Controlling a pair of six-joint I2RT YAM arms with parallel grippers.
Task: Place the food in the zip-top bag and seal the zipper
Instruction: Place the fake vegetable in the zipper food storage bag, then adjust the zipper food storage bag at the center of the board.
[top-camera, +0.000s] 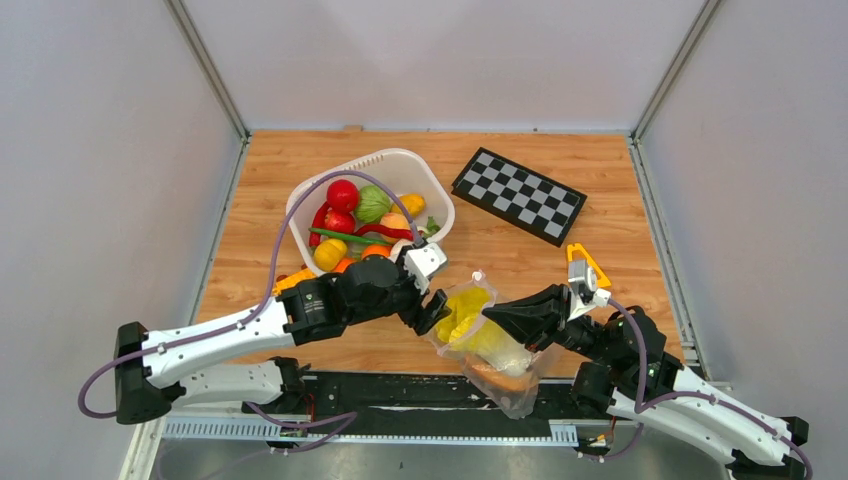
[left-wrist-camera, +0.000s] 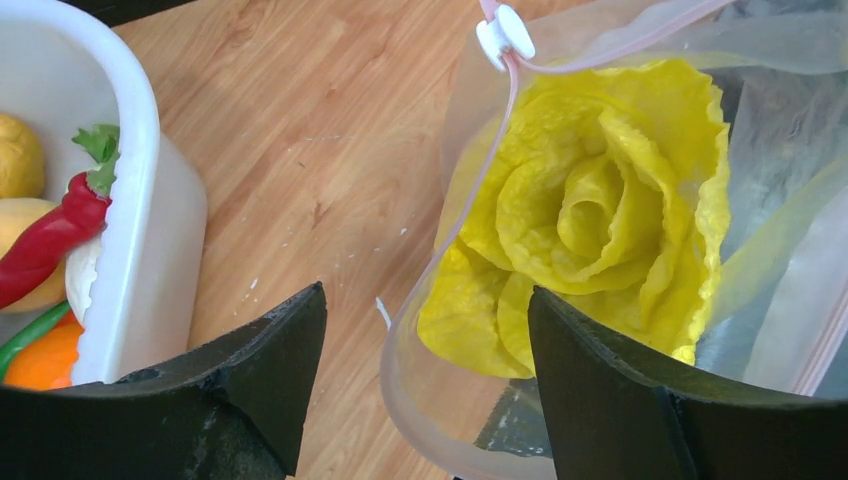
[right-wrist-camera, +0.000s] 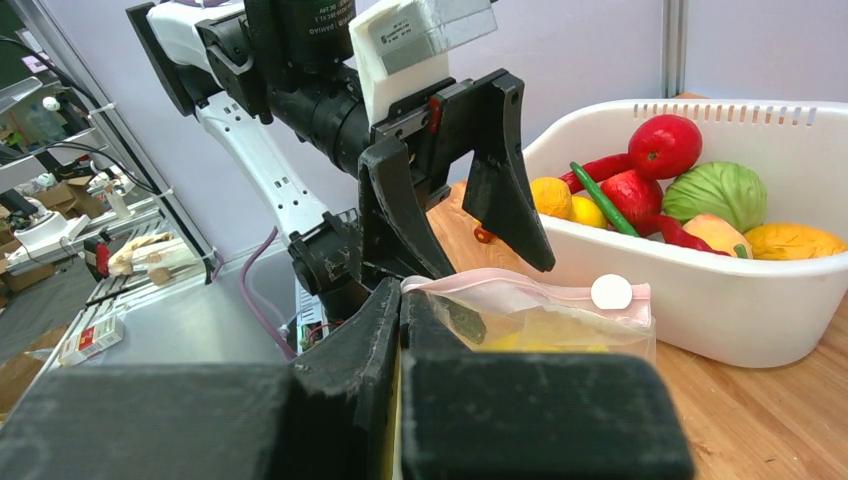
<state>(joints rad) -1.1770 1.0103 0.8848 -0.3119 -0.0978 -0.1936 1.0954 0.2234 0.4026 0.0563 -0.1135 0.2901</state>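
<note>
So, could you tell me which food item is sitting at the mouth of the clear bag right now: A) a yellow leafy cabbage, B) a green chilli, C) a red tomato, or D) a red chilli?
A: the left wrist view shows the yellow leafy cabbage filling the open mouth of the zip-top bag, just beyond the open left pincer.

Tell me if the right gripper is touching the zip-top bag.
Touching. The right wrist view shows the right gripper shut on the zip-top bag at its edge.
</note>
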